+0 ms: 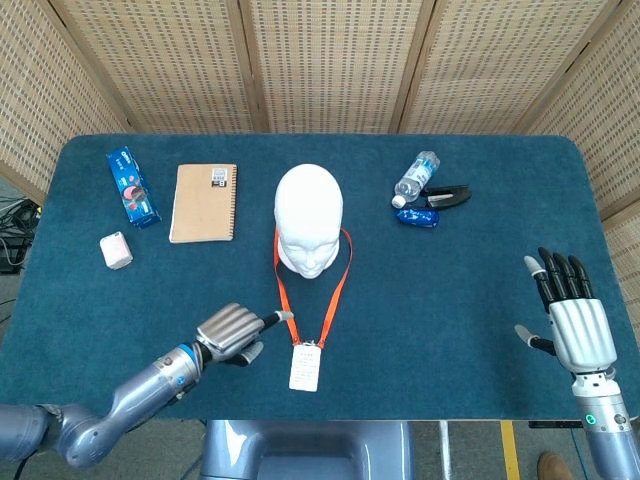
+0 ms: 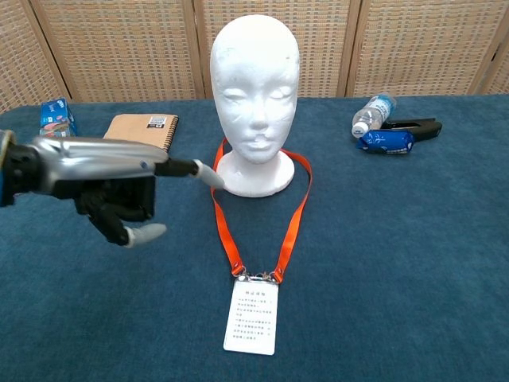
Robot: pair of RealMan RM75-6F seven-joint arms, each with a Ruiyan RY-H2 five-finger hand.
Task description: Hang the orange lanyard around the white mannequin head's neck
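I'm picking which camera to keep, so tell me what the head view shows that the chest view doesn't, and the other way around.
Only the head view shows the right hand, open with fingers spread near the table's right edge, plus the pink eraser-like block and the full blue table outline.

The chest view more clearly shows the mannequin head's face and the printed lines on the badge card.

Both show the left hand, one finger extended and holding nothing, the orange lanyard looped around the mannequin's neck, the notebook, the blue box and the water bottle.
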